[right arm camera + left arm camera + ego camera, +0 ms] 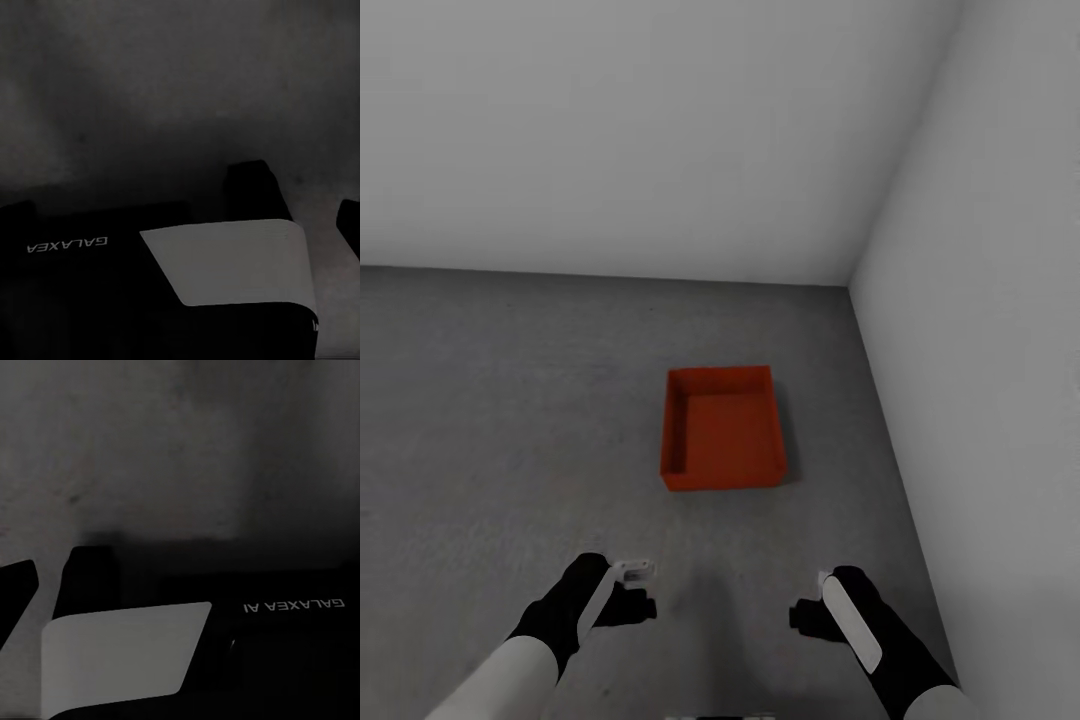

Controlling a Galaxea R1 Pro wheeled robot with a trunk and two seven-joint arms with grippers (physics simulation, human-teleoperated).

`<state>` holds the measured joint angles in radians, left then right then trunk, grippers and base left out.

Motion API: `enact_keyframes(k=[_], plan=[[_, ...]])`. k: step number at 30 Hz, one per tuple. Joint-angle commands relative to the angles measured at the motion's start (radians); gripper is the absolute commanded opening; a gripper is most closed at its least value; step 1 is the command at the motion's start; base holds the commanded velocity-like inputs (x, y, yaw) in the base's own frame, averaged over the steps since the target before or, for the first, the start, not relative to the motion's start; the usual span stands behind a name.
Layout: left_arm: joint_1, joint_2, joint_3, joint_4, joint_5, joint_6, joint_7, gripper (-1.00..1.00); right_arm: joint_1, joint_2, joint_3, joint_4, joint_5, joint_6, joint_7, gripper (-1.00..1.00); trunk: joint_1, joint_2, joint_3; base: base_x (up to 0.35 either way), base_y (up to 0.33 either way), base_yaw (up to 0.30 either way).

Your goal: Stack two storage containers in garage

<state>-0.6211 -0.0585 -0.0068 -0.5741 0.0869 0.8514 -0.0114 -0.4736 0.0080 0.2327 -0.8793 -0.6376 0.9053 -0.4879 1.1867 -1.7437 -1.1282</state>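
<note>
So the floor (510, 420) here is dark grey speckled concrete, matte, running up to plain pale walls (660, 130) at the back and right. Sitting flat on it is one orange-red storage container (722, 428), open side up, near the right wall but not touching it.

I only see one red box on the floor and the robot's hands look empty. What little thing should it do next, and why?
Probably turn around and drive back for the second box. One storage container already sits alone on the grey floor by the wall corner, with nothing stacked on it. The left pincer and right pincer hang low in front of it, holding nothing.
</note>
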Motion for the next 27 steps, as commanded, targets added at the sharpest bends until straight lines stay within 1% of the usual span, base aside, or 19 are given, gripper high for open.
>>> enact_keyframes(k=[1,27], plan=[[0.000,0.000,-0.001,-0.001,0.008,0.005,0.004,1.00,0.000,0.000,0.002,0.000,-0.010,0.001,-0.011,1.00,-0.001,0.000,-0.001,-0.337,0.000,0.000],[0.000,0.002,-0.001,-0.001,0.008,0.005,0.004,1.00,0.000,0.000,0.002,0.002,-0.010,0.001,-0.010,1.00,-0.001,0.000,-0.001,-0.338,0.000,0.000]])
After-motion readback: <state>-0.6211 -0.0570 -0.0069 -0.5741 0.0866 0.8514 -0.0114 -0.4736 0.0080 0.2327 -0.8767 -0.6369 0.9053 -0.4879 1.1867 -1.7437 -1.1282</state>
